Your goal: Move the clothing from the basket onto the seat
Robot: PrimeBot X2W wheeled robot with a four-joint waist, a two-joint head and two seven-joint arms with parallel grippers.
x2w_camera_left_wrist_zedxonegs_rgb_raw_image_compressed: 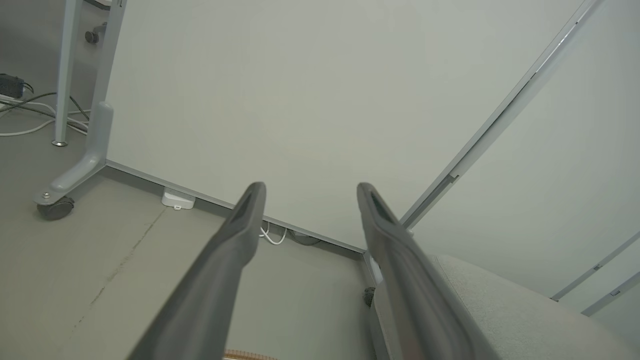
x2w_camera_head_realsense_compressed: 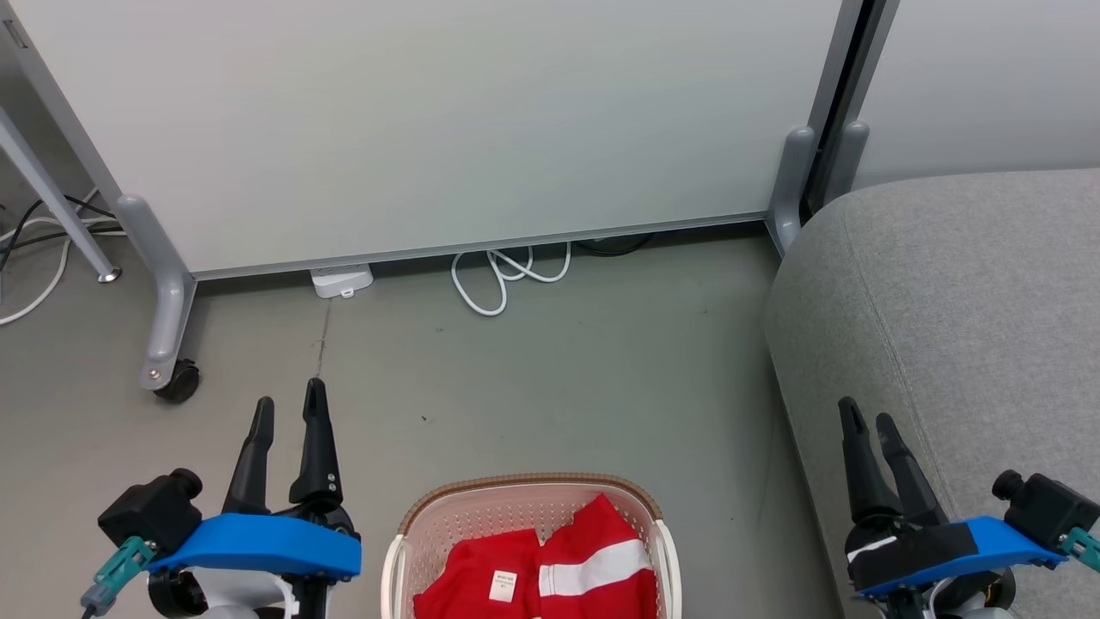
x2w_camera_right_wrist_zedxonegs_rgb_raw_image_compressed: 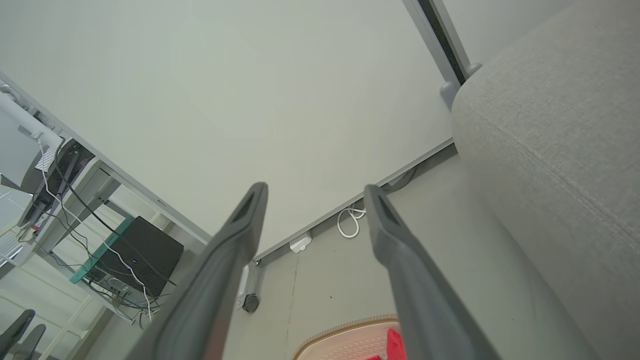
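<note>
The cream basket [x2w_camera_head_realsense_compressed: 412,524] with a brown rim stands on the floor at the bottom centre of the head view. Red clothing [x2w_camera_head_realsense_compressed: 567,550] with a white band and a small white tag lies inside it. The grey seat [x2w_camera_head_realsense_compressed: 945,301] fills the right side. My left gripper [x2w_camera_head_realsense_compressed: 288,413] hovers open to the left of the basket, nothing between its fingers. My right gripper [x2w_camera_head_realsense_compressed: 868,421] stands open over the seat's front edge, right of the basket. The basket rim [x2w_camera_right_wrist_zedxonegs_rgb_raw_image_compressed: 345,327] and a red corner of clothing [x2w_camera_right_wrist_zedxonegs_rgb_raw_image_compressed: 394,342] show low in the right wrist view, beside the seat [x2w_camera_right_wrist_zedxonegs_rgb_raw_image_compressed: 550,125]. The seat [x2w_camera_left_wrist_zedxonegs_rgb_raw_image_compressed: 500,310] also shows past my left gripper [x2w_camera_left_wrist_zedxonegs_rgb_raw_image_compressed: 310,192].
A pale partition panel [x2w_camera_head_realsense_compressed: 430,120] on castor feet [x2w_camera_head_realsense_compressed: 176,378] stands behind the basket. White cable loops [x2w_camera_head_realsense_compressed: 507,275] and a white power block [x2w_camera_head_realsense_compressed: 342,280] lie at its base. A table leg [x2w_camera_head_realsense_compressed: 60,215] and cables sit far left. Bare grey floor [x2w_camera_head_realsense_compressed: 601,361] lies between partition and basket.
</note>
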